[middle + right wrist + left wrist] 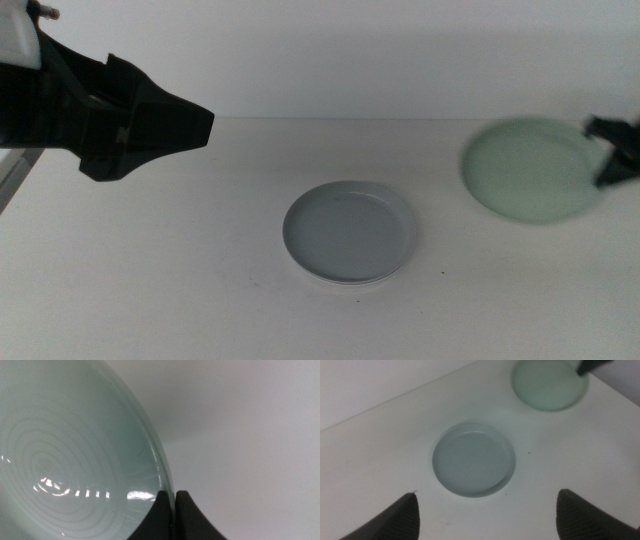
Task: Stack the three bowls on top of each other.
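Your table (150,290) carries the grey bowl (349,232) at its middle, apparently nested on the white bowl (352,283), whose pale rim peeks beneath, so one stacking looks done. The mint bowl (531,168), lifted and blurred at the right, has yet to go on top. Your left gripper (487,515) hovers with jaws apart; the right gripper (171,510) is clamped on the mint bowl's rim

The left end effector (195,125) is held in the upper left of the middle view, its jaws spread wide apart. The right end effector (612,152) is seen at the right edge, its jaws pressed onto the mint green bowl's (530,170) rim.
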You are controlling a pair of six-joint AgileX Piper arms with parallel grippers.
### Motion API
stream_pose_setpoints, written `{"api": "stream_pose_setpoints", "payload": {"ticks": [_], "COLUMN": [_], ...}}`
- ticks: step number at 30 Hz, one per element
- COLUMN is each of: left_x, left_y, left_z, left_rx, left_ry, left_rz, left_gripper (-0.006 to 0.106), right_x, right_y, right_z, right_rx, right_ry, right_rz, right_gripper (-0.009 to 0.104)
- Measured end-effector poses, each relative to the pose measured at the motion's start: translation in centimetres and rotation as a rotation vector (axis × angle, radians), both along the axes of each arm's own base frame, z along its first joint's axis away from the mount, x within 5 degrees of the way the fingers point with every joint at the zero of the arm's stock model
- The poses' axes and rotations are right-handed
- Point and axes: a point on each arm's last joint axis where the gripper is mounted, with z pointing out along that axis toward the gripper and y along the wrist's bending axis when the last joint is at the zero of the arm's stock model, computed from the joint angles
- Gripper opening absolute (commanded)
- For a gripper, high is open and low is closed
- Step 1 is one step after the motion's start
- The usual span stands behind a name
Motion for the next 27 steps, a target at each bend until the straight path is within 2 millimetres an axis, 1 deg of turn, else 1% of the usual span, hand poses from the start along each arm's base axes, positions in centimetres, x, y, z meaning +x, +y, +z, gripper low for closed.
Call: {"api": "stream_pose_setpoints", "payload": {"ticks": [2, 4, 5, 7, 9, 10, 12, 15, 19, 21, 25, 27], "left_x": [0.0, 0.0, 0.0, 0.0, 0.0, 0.0, 0.0, 0.0, 0.0, 0.0, 0.0, 0.0], "left_y": [0.0, 0.0, 0.0, 0.0, 0.0, 0.0, 0.0, 0.0, 0.0, 0.0, 0.0, 0.0], "left_z": [0.0, 0.0, 0.0, 0.0, 0.0, 0.0, 0.0, 0.0, 0.0, 0.0, 0.0, 0.0], "left_rx": [0.0, 0.0, 0.0, 0.0, 0.0, 0.0, 0.0, -0.002, -0.003, -0.003, -0.003, -0.003], "left_ry": [0.0, 0.0, 0.0, 0.0, 0.0, 0.0, 0.0, -0.003, -0.005, -0.005, -0.005, -0.005], "left_rz": [0.0, 0.0, 0.0, 0.0, 0.0, 0.0, 0.0, 0.001, 0.002, 0.002, 0.002, 0.002], "left_gripper": [0.094, 0.094, 0.094, 0.094, 0.094, 0.094, 0.094, 0.094, 0.094, 0.094, 0.094, 0.094], "right_x": [0.8, 1.5, 1.8, 2.3, 2.6, 2.7, 2.7, 2.6, 2.7, 2.7, 2.8, 2.9], "right_y": [3.2, 6.9, 8.3, 11.9, 14.9, 16.2, 18.4, 20.2, 21.3, 21.5, 21.7, 21.7], "right_z": [1.5, 2.1, 2.1, 1.8, 1.2, 0.7, -0.3, -2.0, -3.9, -4.5, -4.7, -4.6], "right_rx": [0.002, 0.019, 0.027, 0.054, 0.088, 0.101, 0.113, 0.116, 0.115, 0.113, 0.114, 0.113], "right_ry": [-0.038, -0.056, -0.056, -0.058, -0.049, -0.039, -0.016, 0.026, 0.07, 0.079, 0.074, 0.072], "right_rz": [0.059, 0.124, 0.149, 0.217, 0.268, 0.292, 0.325, 0.345, 0.358, 0.36, 0.363, 0.372], "right_gripper": [-0.002, -0.002, -0.002, -0.002, -0.002, -0.002, -0.002, -0.002, -0.002, -0.002, 0.003, 0.011]}}
